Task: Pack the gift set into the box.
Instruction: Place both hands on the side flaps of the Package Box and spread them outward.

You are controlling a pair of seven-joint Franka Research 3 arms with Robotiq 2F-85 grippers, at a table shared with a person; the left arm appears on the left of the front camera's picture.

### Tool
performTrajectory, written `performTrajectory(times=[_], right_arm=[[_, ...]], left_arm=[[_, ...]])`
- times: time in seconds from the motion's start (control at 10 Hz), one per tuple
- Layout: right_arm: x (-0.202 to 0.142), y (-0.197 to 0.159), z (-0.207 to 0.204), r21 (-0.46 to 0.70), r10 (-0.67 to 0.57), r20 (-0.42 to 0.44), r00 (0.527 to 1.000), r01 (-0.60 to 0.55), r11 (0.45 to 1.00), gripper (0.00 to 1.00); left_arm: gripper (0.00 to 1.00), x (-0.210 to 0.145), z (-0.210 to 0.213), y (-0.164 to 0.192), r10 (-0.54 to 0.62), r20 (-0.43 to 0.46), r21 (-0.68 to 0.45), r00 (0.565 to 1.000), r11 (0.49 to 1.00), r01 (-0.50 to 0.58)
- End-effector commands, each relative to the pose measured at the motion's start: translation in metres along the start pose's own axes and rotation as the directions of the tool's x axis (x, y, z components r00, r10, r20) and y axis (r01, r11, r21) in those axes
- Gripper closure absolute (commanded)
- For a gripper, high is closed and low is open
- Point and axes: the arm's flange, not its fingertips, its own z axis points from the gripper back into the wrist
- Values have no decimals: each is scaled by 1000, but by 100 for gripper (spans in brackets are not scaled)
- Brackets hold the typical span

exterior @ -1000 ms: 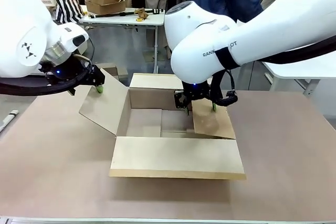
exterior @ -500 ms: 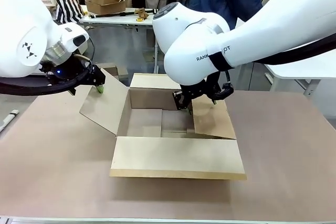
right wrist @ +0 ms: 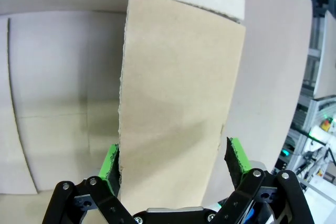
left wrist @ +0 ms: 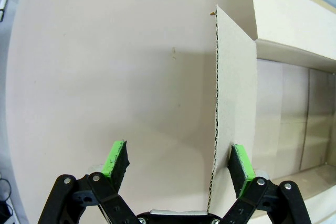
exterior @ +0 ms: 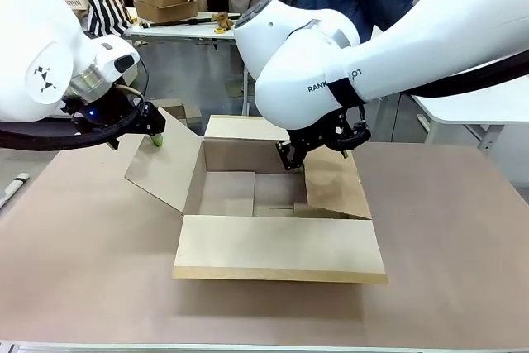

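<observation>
Right end effector point(right wrist: 173, 155), spread wide astride the box's point(exterior: 281, 247) right flap point(exterior: 335, 188), has risen slightly; left end effector point(left wrist: 178, 156) stays spread, gripping nothing.

Large plain brown cardboard box point(exterior: 248, 192), upright near the middle of the desk point(exterior: 83, 245), top open. Near flap point(exterior: 279, 247) folded out almost level toward the near edge. Left flap point(exterior: 164, 168) slanting up and out to the left. Far flap point(exterior: 246, 128) laid back on the far side. Right flap point(exterior: 335, 188) folded inward over the opening. Inside, bottom panels meeting along a seam.
</observation>
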Motion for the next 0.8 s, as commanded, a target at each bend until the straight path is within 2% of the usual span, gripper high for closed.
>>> performTrajectory(times=[0.0,0.4,0.7], right_arm=[[-6,-8,10,-47,-40,33,999,42,998,0],[-24,-41,21,-95,-125,28,992,127,987,0],[-54,-78,30,5,-233,70,970,233,972,0]], left_arm=[[0,1,1,0,11,-3,14,1000,1000,-11],[0,1,1,0,11,-3,14,1000,1000,-11],[0,1,1,0,11,-3,14,1000,1000,-11]])
